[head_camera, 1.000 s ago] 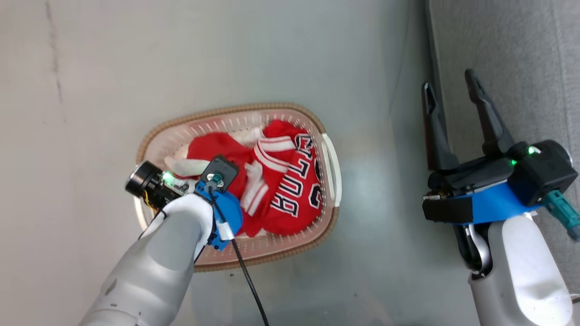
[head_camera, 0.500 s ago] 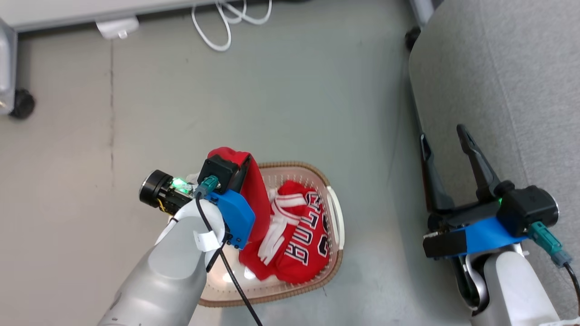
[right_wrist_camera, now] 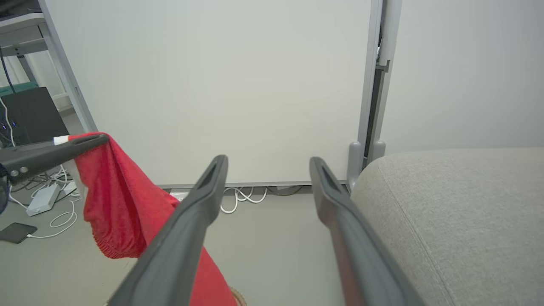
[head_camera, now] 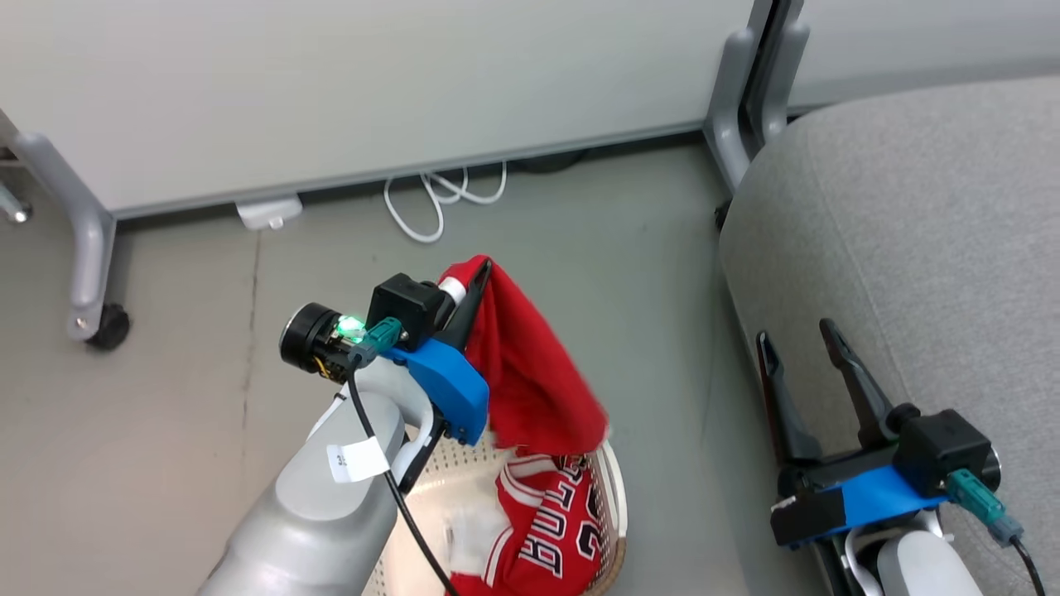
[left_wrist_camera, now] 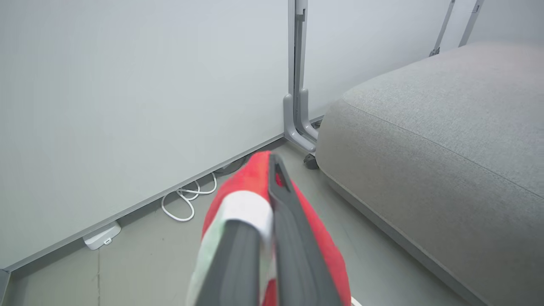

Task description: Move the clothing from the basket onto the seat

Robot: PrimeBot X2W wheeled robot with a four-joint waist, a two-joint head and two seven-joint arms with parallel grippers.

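One jersey (head_camera: 546,534) in basket (head_camera: 451,465), head view

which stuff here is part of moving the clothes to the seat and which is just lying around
Job: red garment in the left hand, jersey, basket, seat.
Lying about: white cable, white box, wheel.
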